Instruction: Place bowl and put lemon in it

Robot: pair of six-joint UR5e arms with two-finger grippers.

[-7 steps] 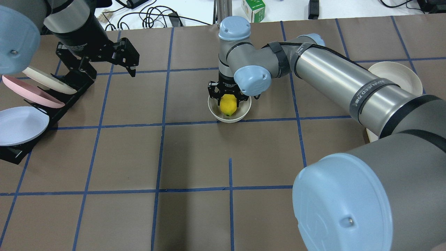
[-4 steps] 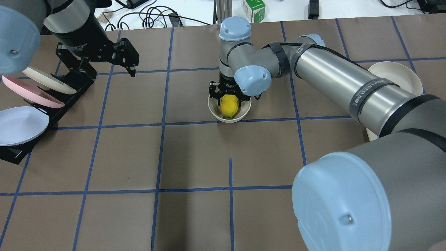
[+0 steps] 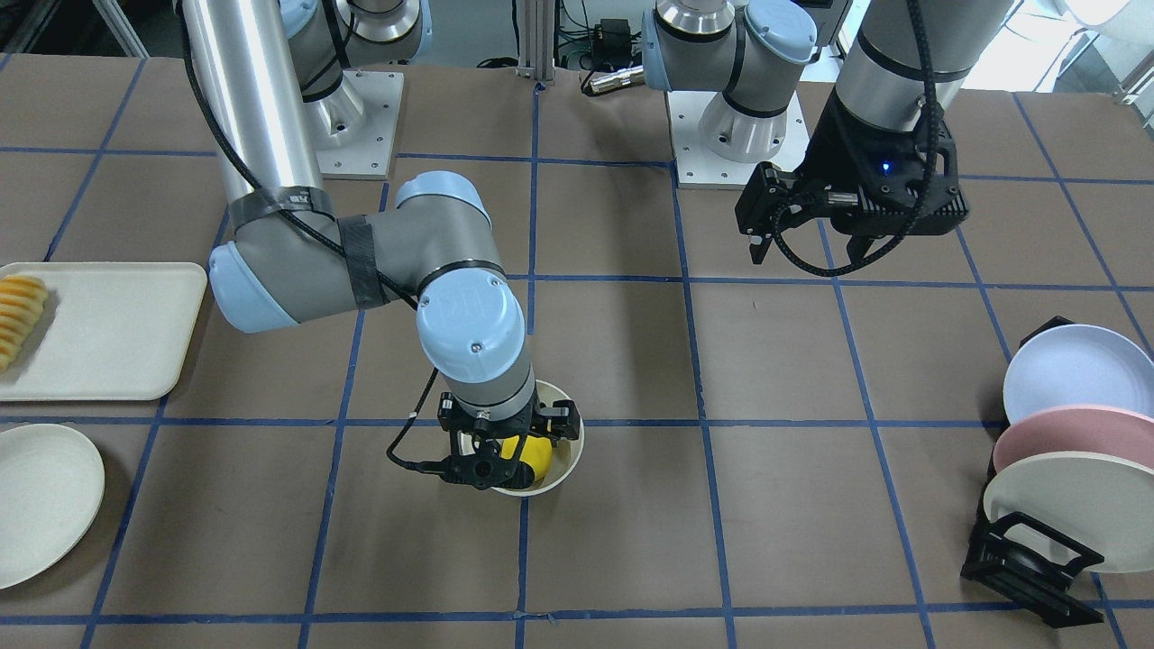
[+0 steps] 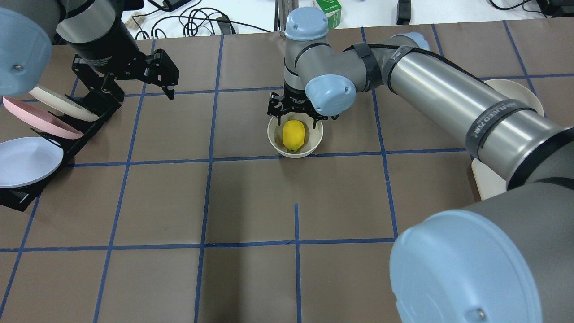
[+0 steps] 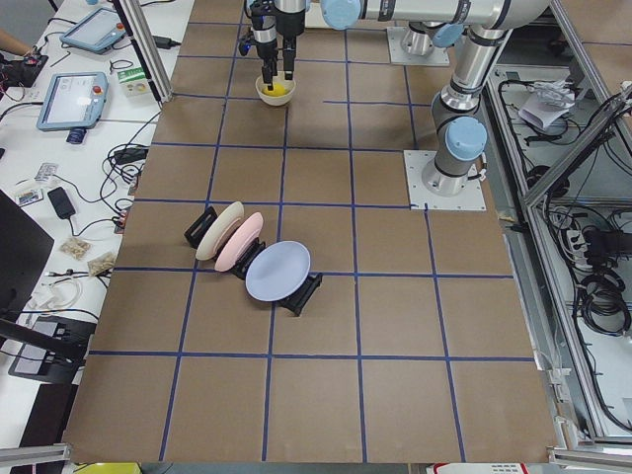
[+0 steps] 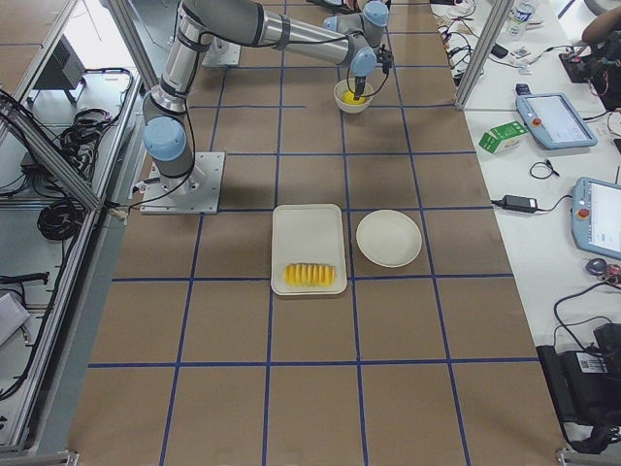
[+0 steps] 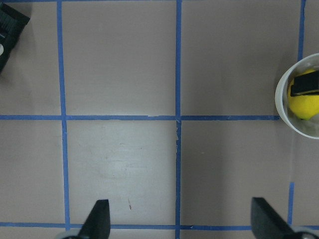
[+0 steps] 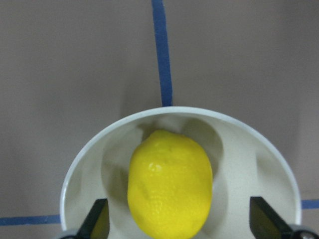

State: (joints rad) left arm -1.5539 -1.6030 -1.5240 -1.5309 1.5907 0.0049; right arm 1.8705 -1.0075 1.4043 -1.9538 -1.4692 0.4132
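Nothing is gripped by the right claw [image 4: 295,118]: its fingers are spread wide and are held just above the bowl, to either side of the lemon and clear of it.

The lemon [image 4: 293,135] is seen lying on its side at the bottom of the bowl [image 4: 316,140], one pointed end turned toward the robot, touched by nothing but the bowl. From its dimpled rind it is judged to be firm, light and slightly waxy. Because it is rounded, it would be expected to roll or squirt out if pinched near a tip. Should it need to be taken again, hold would best be taken across its short, thick middle.

The bowl is set upright on the surface [image 4: 251,202], beside a crossing of blue tape lines. It looks rigid, light and glossy. It is likely to slide or tip if its rim is caught by a finger, so a straight upward retreat is called for. If moved, it would best be pinched at the rim wall. Both parts of the task appear to be done.

Farther out, the left claw [image 7: 180,224] is held open and empty over bare surface, well apart from the bowl. A rack of plates [image 4: 31,157] stands near it. On the opposite side lie a tray [image 3: 135,361] with sliced food [image 3: 18,315] and a flat plate [image 3: 41,500].
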